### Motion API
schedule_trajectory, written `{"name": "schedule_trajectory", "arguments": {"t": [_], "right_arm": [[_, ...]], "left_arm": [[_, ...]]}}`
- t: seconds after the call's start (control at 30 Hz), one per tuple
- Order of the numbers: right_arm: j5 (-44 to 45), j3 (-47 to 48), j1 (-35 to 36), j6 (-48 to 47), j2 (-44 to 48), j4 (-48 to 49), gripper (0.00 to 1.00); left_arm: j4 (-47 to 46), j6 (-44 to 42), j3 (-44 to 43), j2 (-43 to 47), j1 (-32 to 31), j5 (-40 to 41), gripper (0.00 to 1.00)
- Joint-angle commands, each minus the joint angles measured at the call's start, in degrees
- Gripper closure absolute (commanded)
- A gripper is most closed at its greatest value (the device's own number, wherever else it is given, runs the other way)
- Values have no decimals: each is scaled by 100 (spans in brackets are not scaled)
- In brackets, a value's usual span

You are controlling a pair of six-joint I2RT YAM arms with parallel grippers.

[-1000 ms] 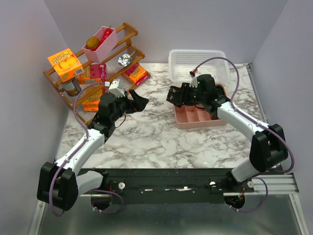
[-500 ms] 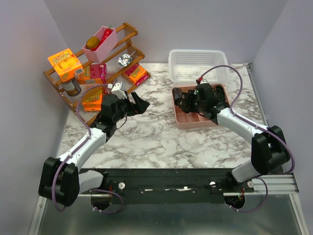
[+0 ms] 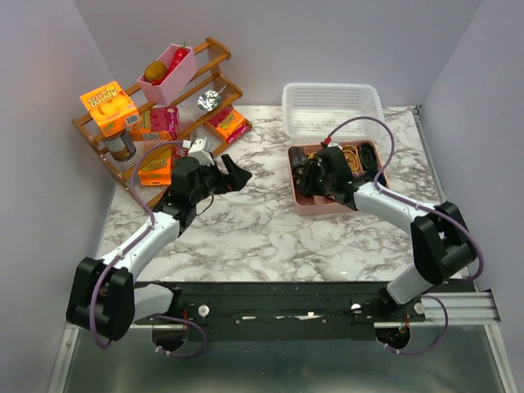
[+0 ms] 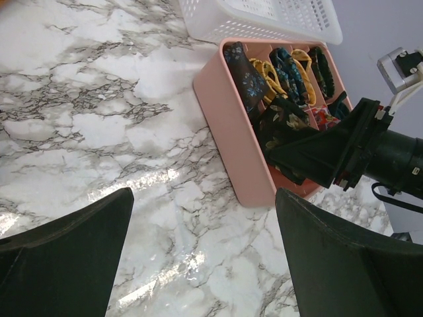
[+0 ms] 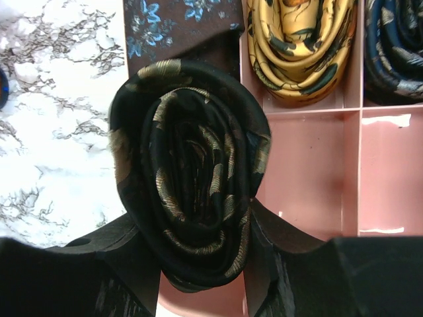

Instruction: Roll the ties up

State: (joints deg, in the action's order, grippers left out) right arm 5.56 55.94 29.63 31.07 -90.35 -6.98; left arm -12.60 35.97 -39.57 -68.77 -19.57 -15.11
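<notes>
Lettering on the orange carton (image 3: pixel 108 106), which sits on the wooden rack (image 3: pixel 214 51) well to the left of the left gripper (image 3: pixel 233 173), is small in the top view. It possibly reads "Scrub Daddy". The orange packs lower on the rack seem to bear the same name.

The left arm rises from its base, bends at the elbow and points its wrist to the right across the marble table (image 3: pixel 262 237). Its jaws stand wide apart with nothing between them. Only table surface lies beneath them in the left wrist view.

The right arm reaches forward and to the left, with its wrist over the pink tray (image 3: pixel 327 208). The right gripper (image 5: pixel 198 264) is clamped on the rolled tie (image 5: pixel 192 198), a black coil with a gold-brown pattern. One finger presses each lower side of the coil, and the spiral face is turned toward the wrist camera.

The tray is divided into compartments. Beyond the right gripper, from left to right, lie a brown tie with blue flowers (image 5: pixel 178 20), a gold coil (image 5: pixel 297 46) and a dark blue coil (image 5: pixel 396 46). A white basket (image 3: pixel 332 106) stands just beyond the tray.
</notes>
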Motion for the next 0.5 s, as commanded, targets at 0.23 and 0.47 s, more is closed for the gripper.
{"name": "schedule_trajectory", "arguments": {"t": [0.23,0.47], "right_arm": [[902,-268,236,312,-308,303,99],[1184,-672,377,268,-89,461,95]], "left_arm": [[-76,-116,11,-57,24,-79,1],[-67,-142,20,-75,32,-35,1]]}}
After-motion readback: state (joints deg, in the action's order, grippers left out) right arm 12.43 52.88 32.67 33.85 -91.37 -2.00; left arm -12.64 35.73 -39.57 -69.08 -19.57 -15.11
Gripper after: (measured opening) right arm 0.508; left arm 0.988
